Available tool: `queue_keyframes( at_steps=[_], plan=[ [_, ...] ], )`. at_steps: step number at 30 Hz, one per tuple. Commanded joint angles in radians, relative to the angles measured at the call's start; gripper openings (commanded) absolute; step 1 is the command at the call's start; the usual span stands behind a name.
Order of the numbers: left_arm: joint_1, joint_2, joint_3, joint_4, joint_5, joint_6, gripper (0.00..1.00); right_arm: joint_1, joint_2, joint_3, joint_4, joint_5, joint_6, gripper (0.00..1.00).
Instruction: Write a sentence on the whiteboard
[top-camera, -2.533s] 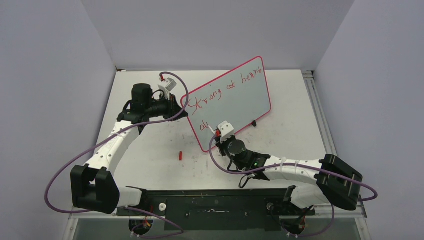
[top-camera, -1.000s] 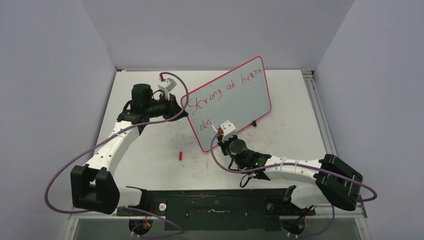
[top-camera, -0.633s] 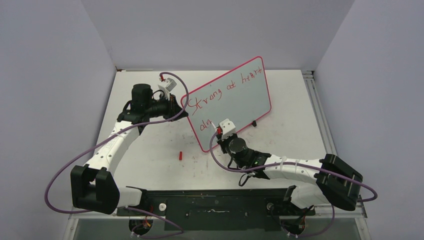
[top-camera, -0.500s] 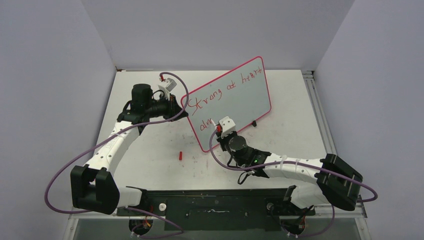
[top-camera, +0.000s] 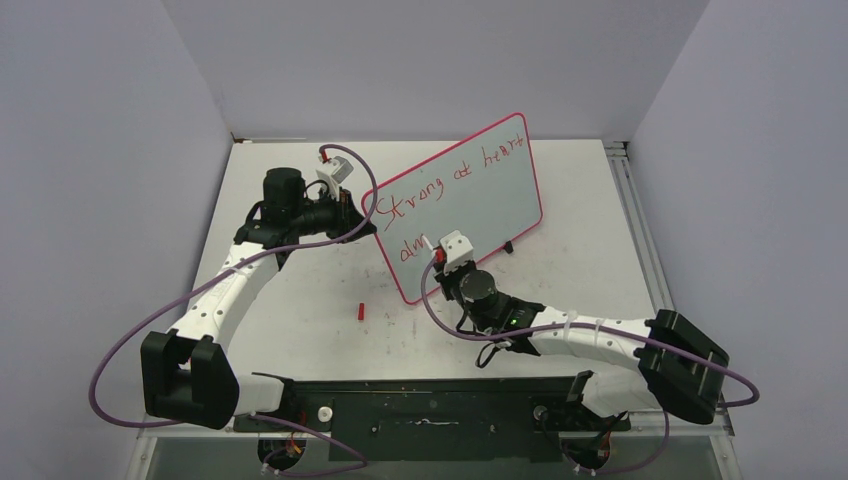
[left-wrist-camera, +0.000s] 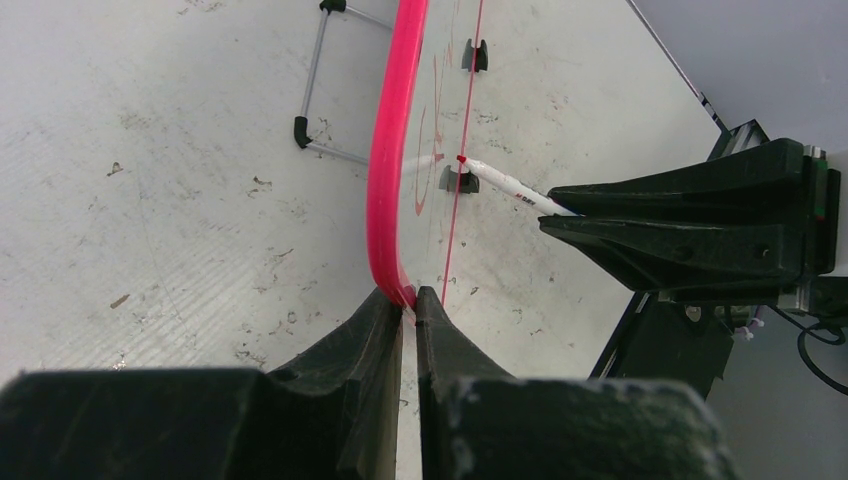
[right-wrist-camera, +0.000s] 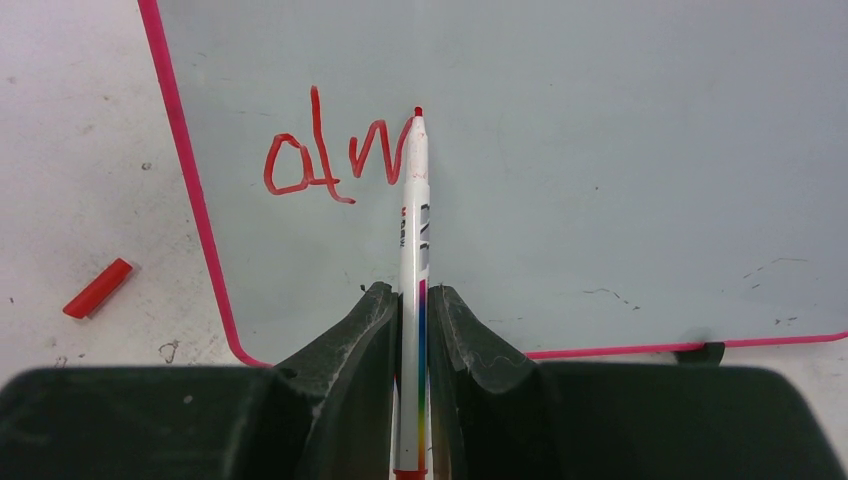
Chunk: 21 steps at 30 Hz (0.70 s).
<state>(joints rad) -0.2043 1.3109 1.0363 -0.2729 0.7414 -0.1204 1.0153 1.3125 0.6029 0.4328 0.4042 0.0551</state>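
Marker (right-wrist-camera: 412, 250) farther right, tip toward whiteboard (right-wrist-camera: 600, 150)

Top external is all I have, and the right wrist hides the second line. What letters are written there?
Observer: Right wrist view: the second line of the sentence reads "alw" on the whiteboard.
Operator: Marker tip touching?
Observer: Left wrist view shows the marker tip apart from its reflection, so apparently no.
Operator: Left gripper's hold?
Observer: The left gripper is shut on the whiteboard's pink rim at a corner.
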Motion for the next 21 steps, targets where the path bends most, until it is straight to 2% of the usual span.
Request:
queue_keyframes(
  at_steps=[1,21],
  plan=[
    [0.001,-0.036,0.007,0.045,0.022,0.002,0.00,0.007,-0.074,-0.005,0.021,0.029,-0.008,0.05],
    [0.001,-0.039,0.009,0.044,0.023,0.002,0.00,-0.030,-0.017,-0.020,0.036,0.003,0.004,0.05]
  ],
)
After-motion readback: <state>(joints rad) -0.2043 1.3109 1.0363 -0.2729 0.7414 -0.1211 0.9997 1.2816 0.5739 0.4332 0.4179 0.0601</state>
